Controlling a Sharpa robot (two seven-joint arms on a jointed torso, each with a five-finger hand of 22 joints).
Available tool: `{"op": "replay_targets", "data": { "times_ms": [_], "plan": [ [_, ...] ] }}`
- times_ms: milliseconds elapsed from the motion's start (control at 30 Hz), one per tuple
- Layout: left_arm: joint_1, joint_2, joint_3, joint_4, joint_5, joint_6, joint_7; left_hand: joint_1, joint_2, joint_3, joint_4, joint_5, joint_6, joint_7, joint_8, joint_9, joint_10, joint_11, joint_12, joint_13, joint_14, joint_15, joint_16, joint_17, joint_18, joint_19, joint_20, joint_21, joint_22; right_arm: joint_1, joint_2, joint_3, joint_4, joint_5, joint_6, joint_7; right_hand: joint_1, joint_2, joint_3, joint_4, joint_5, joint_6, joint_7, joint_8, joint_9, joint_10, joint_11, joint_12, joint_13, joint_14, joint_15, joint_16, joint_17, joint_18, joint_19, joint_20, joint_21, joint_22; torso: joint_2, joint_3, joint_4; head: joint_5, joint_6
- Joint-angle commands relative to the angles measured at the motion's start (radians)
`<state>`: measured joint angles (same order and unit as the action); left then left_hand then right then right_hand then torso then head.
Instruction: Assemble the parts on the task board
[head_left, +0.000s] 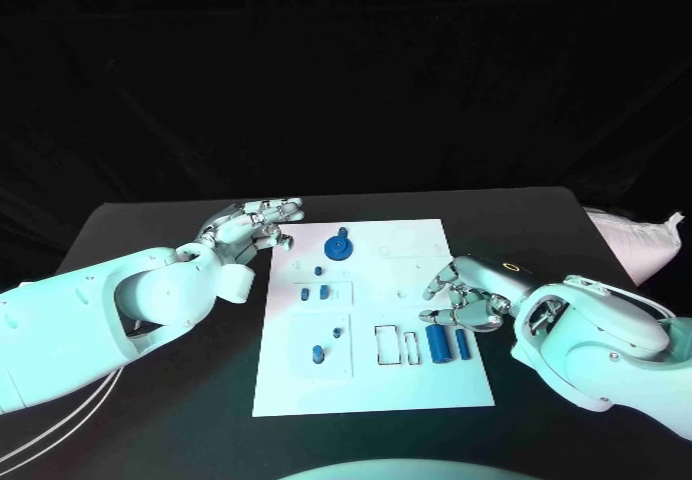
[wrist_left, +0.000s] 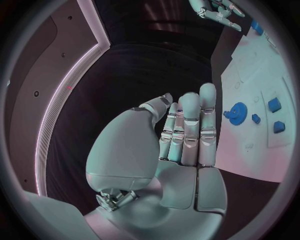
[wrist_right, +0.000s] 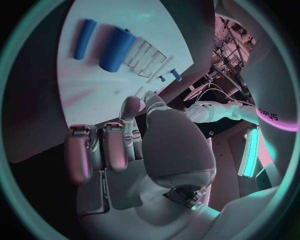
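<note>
The white task board (head_left: 378, 385) lies in the middle of the black table. A blue gear (head_left: 338, 247) sits near its far edge, with several small blue parts (head_left: 326, 292) below it on the left half. Two blue cylinders (head_left: 438, 345) (head_left: 463, 345) lie side by side by the right edge. My right hand (head_left: 462, 302) hovers just beyond the cylinders, fingers bent and holding nothing; the right wrist view shows the cylinders (wrist_right: 117, 49) ahead of its fingers (wrist_right: 115, 145). My left hand (head_left: 257, 225) is off the board's far left corner, flat and empty (wrist_left: 187, 130), with the gear (wrist_left: 237, 112) beside it.
Outlined rectangular slots (head_left: 389, 343) lie just left of the cylinders. A white bag (head_left: 635, 242) rests at the table's right edge. Bare black table (head_left: 173, 400) surrounds the board on the left and front.
</note>
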<state>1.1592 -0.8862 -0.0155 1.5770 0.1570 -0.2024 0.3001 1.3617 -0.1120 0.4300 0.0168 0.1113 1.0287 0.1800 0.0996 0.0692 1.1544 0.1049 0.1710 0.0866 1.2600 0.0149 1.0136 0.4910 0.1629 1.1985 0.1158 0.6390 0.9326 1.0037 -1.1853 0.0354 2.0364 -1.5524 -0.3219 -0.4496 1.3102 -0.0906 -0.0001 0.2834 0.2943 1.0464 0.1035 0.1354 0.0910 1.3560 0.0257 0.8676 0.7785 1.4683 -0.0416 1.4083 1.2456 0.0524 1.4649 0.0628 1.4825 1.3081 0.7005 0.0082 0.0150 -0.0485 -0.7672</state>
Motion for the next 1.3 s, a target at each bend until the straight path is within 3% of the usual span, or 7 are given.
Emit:
{"op": "replay_targets", "data": {
  "times_ms": [33, 167, 500, 700, 900, 1300],
  "plan": [
    [0.000, 0.002, 0.000, 0.004, -0.003, 0.017, 0.003, 0.009, 0.001, -0.006, -0.002, -0.002, -0.006, 0.001, 0.004, -0.001, -0.007, -0.002, 0.003, 0.000, -0.008, 0.002, -0.005, -0.001, 0.016, -0.006, 0.002, -0.004, -0.001, -0.001, -0.020, -0.003, 0.011, 0.043, 0.027, -0.078, -0.009, 0.015, -0.028, 0.004, 0.007, 0.007, 0.006, 0.010, 0.004, 0.002, -0.001, 0.092, 0.116, 0.052, -0.003, 0.009, 0.014, -0.021, 0.019, 0.003, 0.008, 0.151, -0.004, -0.0007, -0.0139, -0.004, 0.002],
    [0.000, 0.006, 0.000, 0.003, -0.003, 0.020, 0.002, 0.009, 0.001, -0.006, -0.002, -0.002, -0.006, 0.001, 0.004, -0.001, -0.007, -0.002, 0.003, 0.000, -0.008, 0.002, -0.005, -0.001, 0.016, -0.006, 0.002, -0.004, -0.001, -0.006, -0.042, -0.009, 0.020, 0.030, 0.056, -0.117, -0.042, 0.037, -0.077, 0.007, 0.020, 0.012, 0.000, 0.031, 0.019, 0.021, -0.003, 0.211, 0.266, 0.056, -0.006, 0.027, 0.044, -0.025, 0.032, 0.002, 0.021, 0.170, -0.007, -0.0014, -0.0166, -0.009, 0.000],
    [-0.002, 0.006, -0.001, 0.002, -0.003, 0.021, 0.001, 0.009, 0.001, -0.006, -0.002, -0.002, -0.006, 0.001, 0.004, -0.001, -0.007, -0.002, 0.003, 0.000, -0.008, 0.002, -0.005, -0.001, 0.016, -0.006, 0.002, -0.004, -0.001, -0.032, -0.032, -0.014, 0.013, -0.002, 0.117, -0.184, -0.081, 0.040, -0.135, 0.009, 0.008, 0.008, -0.001, 0.049, 0.036, 0.021, -0.005, 0.247, 0.330, 0.057, -0.006, 0.033, 0.053, -0.027, 0.036, 0.002, 0.026, 0.177, -0.005, -0.0023, -0.0145, -0.010, -0.002],
    [-0.002, 0.005, -0.002, 0.003, -0.003, 0.021, 0.001, 0.009, 0.001, -0.006, -0.002, -0.002, -0.006, 0.001, 0.004, -0.001, -0.007, -0.002, 0.003, 0.000, -0.008, 0.002, -0.005, -0.001, 0.016, -0.006, 0.002, -0.004, -0.001, -0.045, -0.013, -0.015, 0.006, -0.011, 0.130, -0.184, -0.087, 0.041, -0.143, 0.009, 0.004, 0.010, -0.002, 0.053, 0.040, 0.020, -0.005, 0.248, 0.335, 0.056, -0.006, 0.032, 0.052, -0.027, 0.035, 0.002, 0.025, 0.176, -0.006, -0.0033, -0.0176, -0.007, -0.004],
    [-0.002, 0.004, -0.002, 0.004, -0.003, 0.022, 0.001, 0.009, 0.001, -0.006, -0.002, -0.002, -0.006, 0.001, 0.004, -0.001, -0.007, -0.002, 0.003, 0.000, -0.008, 0.002, -0.005, -0.001, 0.016, -0.006, 0.002, -0.004, -0.001, -0.058, 0.010, -0.016, -0.009, -0.022, 0.130, -0.177, -0.086, 0.042, -0.145, 0.008, 0.004, 0.011, -0.003, 0.055, 0.042, 0.022, -0.006, 0.254, 0.343, 0.056, -0.006, 0.033, 0.053, -0.027, 0.034, 0.002, 0.024, 0.175, -0.005, -0.0026, -0.0143, -0.007, -0.006],
    [-0.003, 0.003, -0.002, 0.003, -0.003, 0.021, 0.000, 0.009, 0.001, -0.006, -0.002, -0.002, -0.006, 0.001, 0.004, -0.001, -0.007, -0.002, 0.003, 0.000, -0.008, 0.002, -0.005, -0.001, 0.016, -0.006, 0.002, -0.004, -0.001, -0.079, 0.060, -0.016, -0.056, -0.024, 0.138, -0.164, -0.069, 0.055, -0.149, 0.006, 0.010, 0.016, -0.006, 0.067, 0.052, 0.028, -0.008, 0.270, 0.368, 0.056, -0.008, 0.034, 0.056, -0.027, 0.035, 0.001, 0.026, 0.177, -0.005, -0.0036, -0.0153, 0.001, -0.009]
  ]
}}
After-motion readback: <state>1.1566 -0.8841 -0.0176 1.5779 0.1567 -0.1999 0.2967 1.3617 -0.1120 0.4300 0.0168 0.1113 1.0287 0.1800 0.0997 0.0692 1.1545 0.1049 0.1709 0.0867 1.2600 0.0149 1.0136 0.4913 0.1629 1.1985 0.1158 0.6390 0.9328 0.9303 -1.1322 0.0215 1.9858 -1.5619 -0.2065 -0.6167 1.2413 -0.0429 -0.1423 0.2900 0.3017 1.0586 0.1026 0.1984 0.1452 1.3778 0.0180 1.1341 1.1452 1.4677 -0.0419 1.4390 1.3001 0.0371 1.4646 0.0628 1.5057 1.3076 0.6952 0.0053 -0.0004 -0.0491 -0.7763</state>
